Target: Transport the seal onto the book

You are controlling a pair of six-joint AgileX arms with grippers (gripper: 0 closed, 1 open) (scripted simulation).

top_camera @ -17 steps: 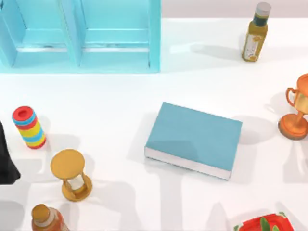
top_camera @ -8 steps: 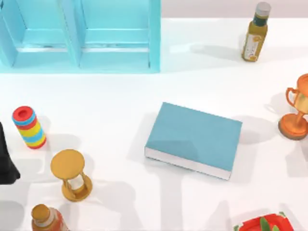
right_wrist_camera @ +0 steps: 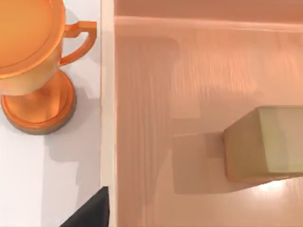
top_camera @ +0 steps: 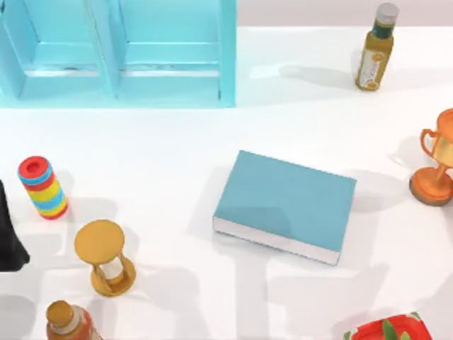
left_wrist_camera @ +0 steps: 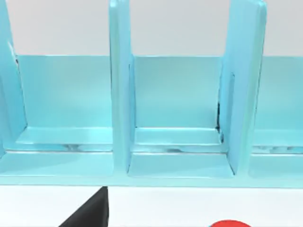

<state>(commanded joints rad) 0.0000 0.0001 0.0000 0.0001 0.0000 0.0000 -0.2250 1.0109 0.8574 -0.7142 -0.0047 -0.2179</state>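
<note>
The book [top_camera: 284, 205], a thick teal-blue hardcover with white page edges, lies flat at the table's middle with nothing on it. The seal is out of view. A black part of my left arm [top_camera: 10, 234] hangs over the table's left edge, well left of the book. The left wrist view looks at the shelf, with a black piece of my left gripper [left_wrist_camera: 90, 213] at its edge. A black piece of my right gripper [right_wrist_camera: 91, 213] shows over the table's right edge, close to the orange trophy cup [right_wrist_camera: 33, 66].
A light-blue shelf unit [top_camera: 117, 53] fills the back left. An oil bottle [top_camera: 375, 48] stands back right, the trophy cup [top_camera: 435, 166] at the right. A striped cylinder [top_camera: 42, 187], golden hourglass [top_camera: 105, 256] and bottle [top_camera: 67, 322] stand left, a red pack [top_camera: 386, 329] front right. Off the table sits an olive-tan block [right_wrist_camera: 265, 142].
The shadows on the table's front right have shifted and spread leftward. The book and the other objects have not moved.
</note>
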